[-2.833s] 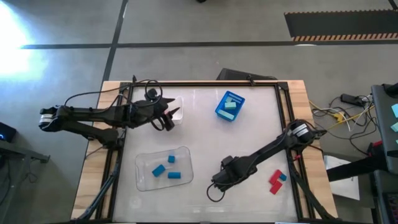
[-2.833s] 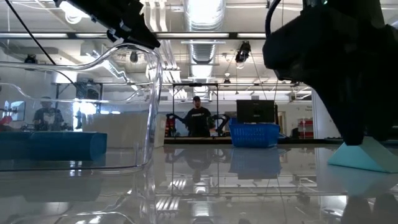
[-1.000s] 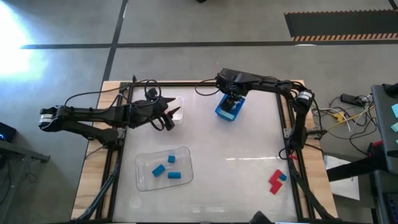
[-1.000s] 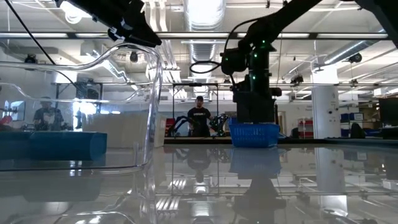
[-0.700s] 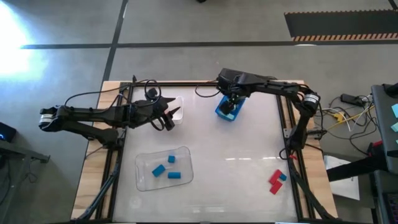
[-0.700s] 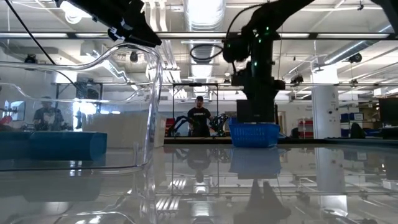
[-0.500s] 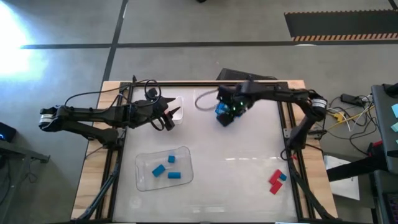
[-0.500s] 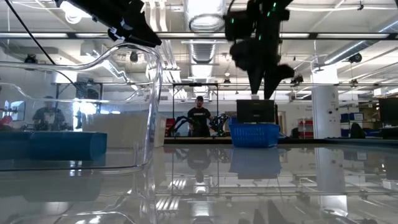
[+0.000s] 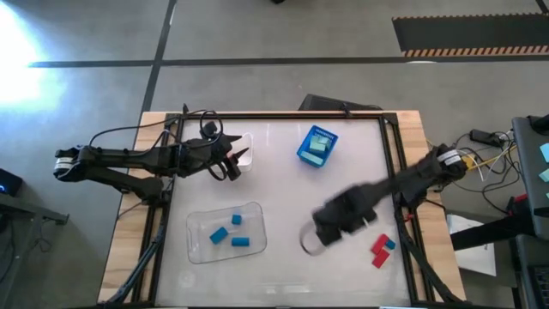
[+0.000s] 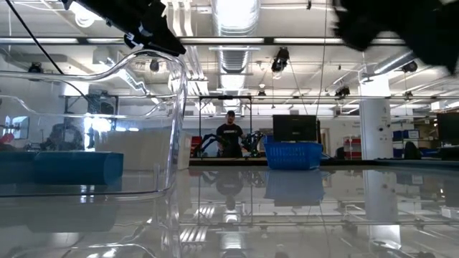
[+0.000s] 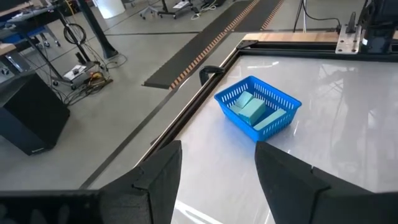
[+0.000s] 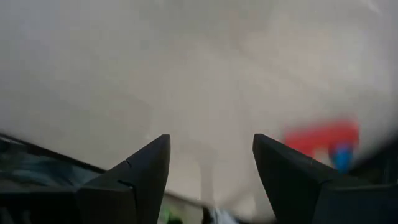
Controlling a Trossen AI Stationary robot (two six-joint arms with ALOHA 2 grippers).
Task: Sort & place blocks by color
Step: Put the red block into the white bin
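No writing or label is readable anywhere.

High view: the white table (image 9: 283,184) is sitting on a grey floor crossed by dark lines. The left gripper (image 9: 233,160) is hovering over a small white bin (image 9: 244,140) at the far left, fingers apart and empty. The right gripper (image 9: 330,230) is smearing across the table's near middle. Mint blocks (image 9: 319,146) are lying in the blue basket (image 9: 302,151); blue blocks (image 9: 230,233) are lying in the large clear tray (image 9: 199,245); red blocks (image 9: 378,250) with one blue piece are lying near the right edge.

Low view: the clear tray's wall (image 10: 168,115) is filling the left; a person (image 10: 230,139) is standing in the workshop beyond.

Left wrist view: dark fingers (image 11: 163,180) are standing apart, framing the basket.

Right wrist view: fingers (image 12: 146,171) are standing apart, empty; red blocks (image 12: 320,140) are blurring beyond.
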